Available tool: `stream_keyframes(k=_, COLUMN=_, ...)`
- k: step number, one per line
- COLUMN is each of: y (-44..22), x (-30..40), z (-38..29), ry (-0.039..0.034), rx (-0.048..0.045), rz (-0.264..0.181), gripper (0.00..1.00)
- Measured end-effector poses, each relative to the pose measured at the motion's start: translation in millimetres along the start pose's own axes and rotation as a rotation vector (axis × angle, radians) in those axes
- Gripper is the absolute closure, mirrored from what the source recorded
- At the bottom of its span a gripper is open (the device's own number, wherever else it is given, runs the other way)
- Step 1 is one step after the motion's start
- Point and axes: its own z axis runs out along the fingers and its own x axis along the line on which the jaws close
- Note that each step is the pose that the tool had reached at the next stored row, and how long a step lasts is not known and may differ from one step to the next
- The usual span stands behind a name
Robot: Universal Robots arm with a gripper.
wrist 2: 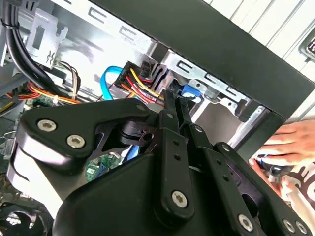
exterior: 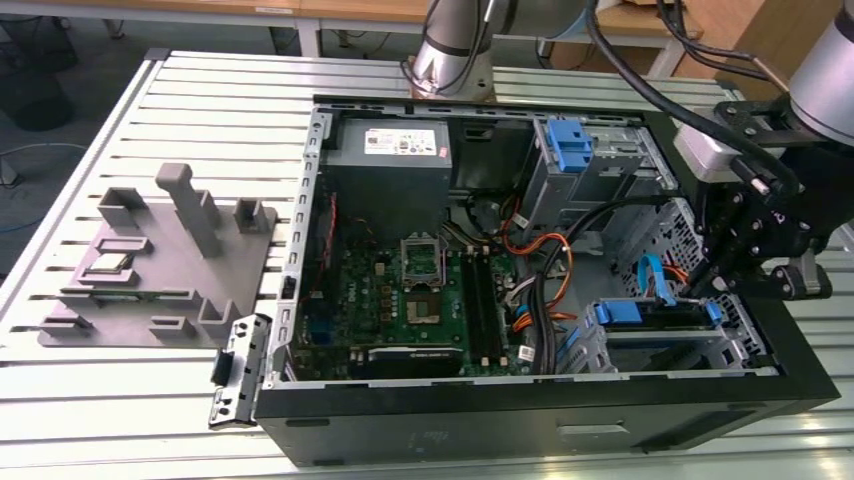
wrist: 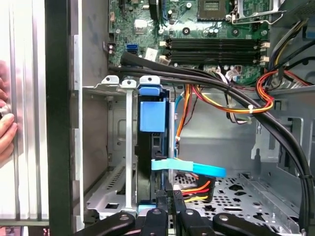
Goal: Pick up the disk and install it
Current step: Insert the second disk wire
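The disk [exterior: 650, 322] sits on edge in the metal drive cage at the case's lower corner, on the exterior view's right. Its blue rail tab [wrist: 151, 114] stands above its dark edge, and a bit of that blue [wrist 2: 190, 91] shows past the fingertips in the second wrist view. A light-blue flat cable [wrist: 189, 167] and a red-yellow power lead [wrist: 193, 189] reach the disk's end. My gripper [exterior: 715, 290] [wrist 2: 175, 98] [wrist: 170, 197] hangs just over that cabled end, its two thin black fingers pressed together with nothing between them. Whether they touch the disk I cannot tell.
Inside the open black case [exterior: 534, 410] lie the motherboard [exterior: 414, 290], a grey power supply [exterior: 390, 148], an upright blue latch [exterior: 567, 145] and loose orange cables [exterior: 550, 250]. A grey fixture [exterior: 147, 260] stands on the slatted table. A person's hand [wrist 2: 288, 142] [wrist: 5, 130] rests outside the case wall.
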Motion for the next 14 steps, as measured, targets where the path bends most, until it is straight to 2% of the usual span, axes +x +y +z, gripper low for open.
stream_keyframes(k=10, y=8.4, x=7.3, z=-0.2, ry=-0.0006, rx=0.0333, rz=-0.008, gripper=0.84)
stream_keyframes(k=14, y=9.5, x=7.7, z=0.8, ry=-0.0018, rx=0.0513, rz=-0.021, gripper=0.84)
